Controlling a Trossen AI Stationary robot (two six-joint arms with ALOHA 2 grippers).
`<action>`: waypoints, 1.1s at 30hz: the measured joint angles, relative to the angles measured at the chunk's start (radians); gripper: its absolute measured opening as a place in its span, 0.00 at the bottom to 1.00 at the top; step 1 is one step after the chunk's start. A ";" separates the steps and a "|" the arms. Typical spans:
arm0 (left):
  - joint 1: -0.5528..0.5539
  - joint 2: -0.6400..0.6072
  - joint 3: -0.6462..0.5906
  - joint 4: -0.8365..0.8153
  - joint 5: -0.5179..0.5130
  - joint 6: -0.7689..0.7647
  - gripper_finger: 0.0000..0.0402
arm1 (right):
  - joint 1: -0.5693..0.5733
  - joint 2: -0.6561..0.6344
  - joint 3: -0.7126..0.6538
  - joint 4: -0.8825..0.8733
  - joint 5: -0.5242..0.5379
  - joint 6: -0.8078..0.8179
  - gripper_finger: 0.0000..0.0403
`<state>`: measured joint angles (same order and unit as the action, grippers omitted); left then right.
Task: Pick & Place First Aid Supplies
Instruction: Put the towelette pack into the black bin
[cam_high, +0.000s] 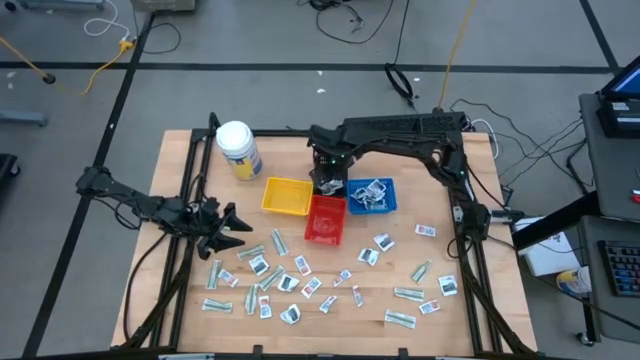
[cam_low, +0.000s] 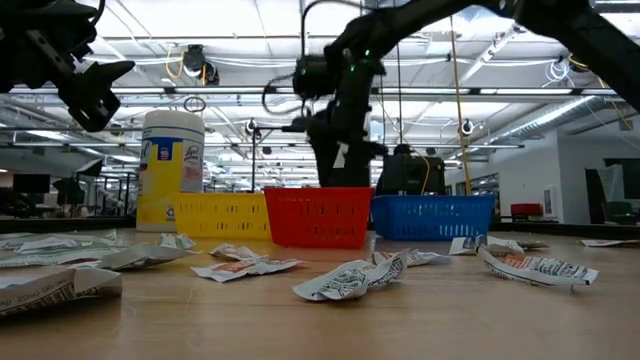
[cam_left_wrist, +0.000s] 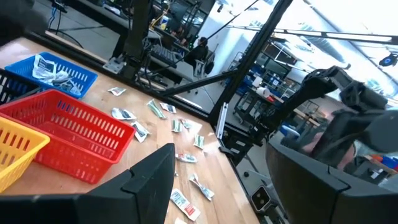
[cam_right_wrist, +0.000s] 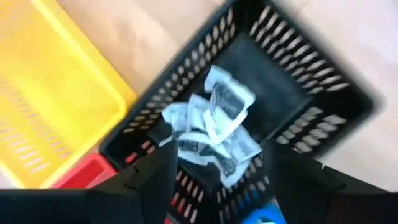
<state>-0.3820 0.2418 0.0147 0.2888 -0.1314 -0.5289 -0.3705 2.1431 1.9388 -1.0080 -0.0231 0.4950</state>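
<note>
The right hand (cam_high: 329, 180) hangs over the black tray (cam_right_wrist: 273, 93) at the far side of the counter (cam_high: 180, 160), and its wrist camera looks straight down into that tray, where a small heap of white packets with dark print (cam_right_wrist: 211, 127) lies crumpled on the tray floor. Its two fingers (cam_right_wrist: 146, 186) stand apart on either side of the heap and nothing is held between them. The black tray sits just behind the red tray (cam_high: 326, 220), between the yellow tray (cam_high: 286, 196) and the blue tray (cam_high: 372, 196); the blue one already carries a pile of white packets (cam_high: 368, 194), while the yellow tray looks bare inside. The left hand (cam_high: 228, 228) waits out over the left part of the counter, near the edge of the scattered supplies, with its fingers (cam_left_wrist: 149, 180) spread wide and empty. Most of the first aid supplies (cam_high: 300, 285) are loose on the near half of the counter: white squares with dark print, long pale green-grey wrappers (cam_high: 408, 294) and a few white slips with red marks (cam_high: 357, 295), strewn in a broad band from the left side across to the right edge. A white jar with a yellow label (cam_high: 238, 150) stands upright behind the yellow tray, toward the counter's far left.
</note>
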 joint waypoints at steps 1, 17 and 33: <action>0.000 0.000 0.000 0.000 0.000 0.000 0.64 | 0.008 -0.021 0.001 -0.018 0.037 -0.008 0.58; 0.000 0.000 0.000 0.000 0.000 0.000 0.64 | 0.175 -0.273 -0.008 -0.227 0.159 0.146 0.58; 0.000 0.000 0.001 0.000 0.000 0.000 0.64 | 0.409 -0.578 -0.678 -0.047 0.142 0.536 0.57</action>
<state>-0.3817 0.2420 0.0154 0.2886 -0.1318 -0.5285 0.0386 1.5650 1.2612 -1.0550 0.1186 1.0313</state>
